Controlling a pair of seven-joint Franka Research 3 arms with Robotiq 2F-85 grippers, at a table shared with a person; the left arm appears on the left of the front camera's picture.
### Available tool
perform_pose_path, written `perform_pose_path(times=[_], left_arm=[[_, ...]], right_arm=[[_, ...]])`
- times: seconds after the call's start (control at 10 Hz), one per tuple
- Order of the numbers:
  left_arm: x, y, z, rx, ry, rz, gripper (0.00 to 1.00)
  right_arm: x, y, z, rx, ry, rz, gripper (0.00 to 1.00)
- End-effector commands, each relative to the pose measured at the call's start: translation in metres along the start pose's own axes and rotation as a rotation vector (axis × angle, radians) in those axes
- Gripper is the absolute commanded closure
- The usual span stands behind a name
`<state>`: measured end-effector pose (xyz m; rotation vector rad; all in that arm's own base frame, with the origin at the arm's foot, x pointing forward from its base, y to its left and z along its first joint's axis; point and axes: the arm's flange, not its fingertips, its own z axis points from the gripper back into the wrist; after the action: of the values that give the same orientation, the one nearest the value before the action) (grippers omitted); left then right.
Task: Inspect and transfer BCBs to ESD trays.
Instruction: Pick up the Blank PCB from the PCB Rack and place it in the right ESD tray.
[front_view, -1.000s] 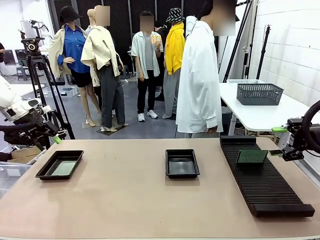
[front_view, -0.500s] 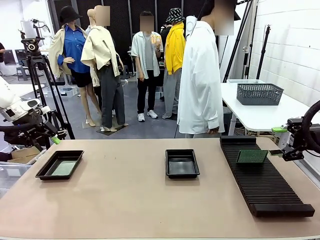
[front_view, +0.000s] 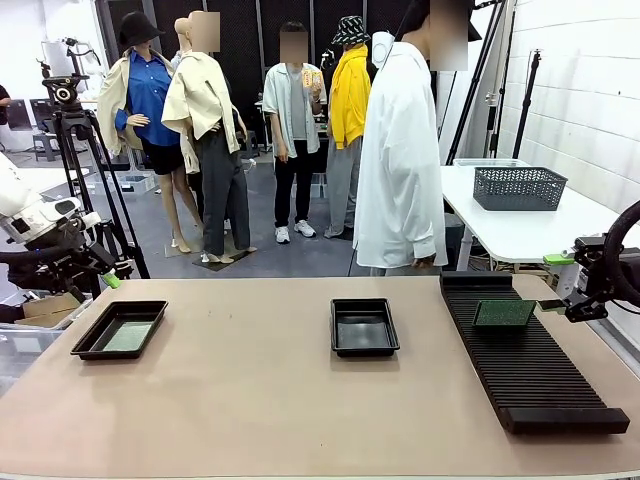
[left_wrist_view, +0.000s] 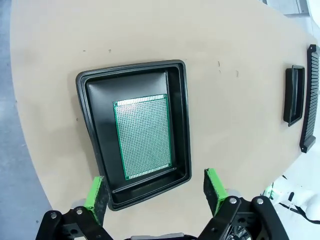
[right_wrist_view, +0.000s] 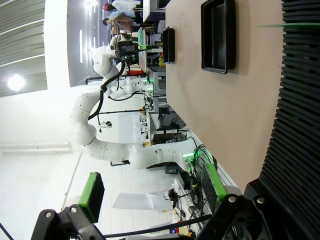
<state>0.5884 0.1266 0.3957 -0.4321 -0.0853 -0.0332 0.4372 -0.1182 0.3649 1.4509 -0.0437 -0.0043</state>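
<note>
A green BCB (left_wrist_view: 145, 136) lies flat in the left ESD tray (left_wrist_view: 95, 145), which also sits at the table's left (front_view: 88, 345) with the board (front_view: 130, 337) inside. My left gripper (left_wrist_view: 155, 189) hangs open above this tray's near rim, and it is over the table's left side (front_view: 108, 270). The middle ESD tray (front_view: 364, 326) holds no board. A second BCB (front_view: 504, 313) stands upright in the slotted rack (front_view: 530, 370); it appears edge-on (right_wrist_view: 290, 25). My right gripper (right_wrist_view: 152, 187) is open beside the rack's right side (front_view: 555, 285), apart from that board.
A person in a white coat (front_view: 400, 150) stands at the table's far edge, behind the rack's far end. A grey mesh basket (front_view: 518, 187) sits on a white side table. A tripod (front_view: 75, 150) stands beyond the left arm.
The person in the white coat has shifted slightly. Both arms, the boards and the trays stay where they were.
</note>
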Motion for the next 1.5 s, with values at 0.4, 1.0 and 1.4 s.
perform_pose_path(times=[0.4, 1.0, 1.4], left_arm=[[-0.037, 0.026, 0.026, -0.499, -0.020, 0.059, 0.00], [-0.070, 0.049, 0.030, -0.827, -0.154, 0.080, 0.00], [-0.067, 0.051, 0.029, -0.806, -0.131, 0.106, 0.00]], right_arm=[[0.004, 0.001, -0.001, -0.017, 0.006, -0.012, 0.00], [0.004, 0.001, -0.001, -0.017, 0.006, -0.012, 0.00], [0.004, 0.001, -0.001, -0.017, 0.006, -0.012, 0.00]])
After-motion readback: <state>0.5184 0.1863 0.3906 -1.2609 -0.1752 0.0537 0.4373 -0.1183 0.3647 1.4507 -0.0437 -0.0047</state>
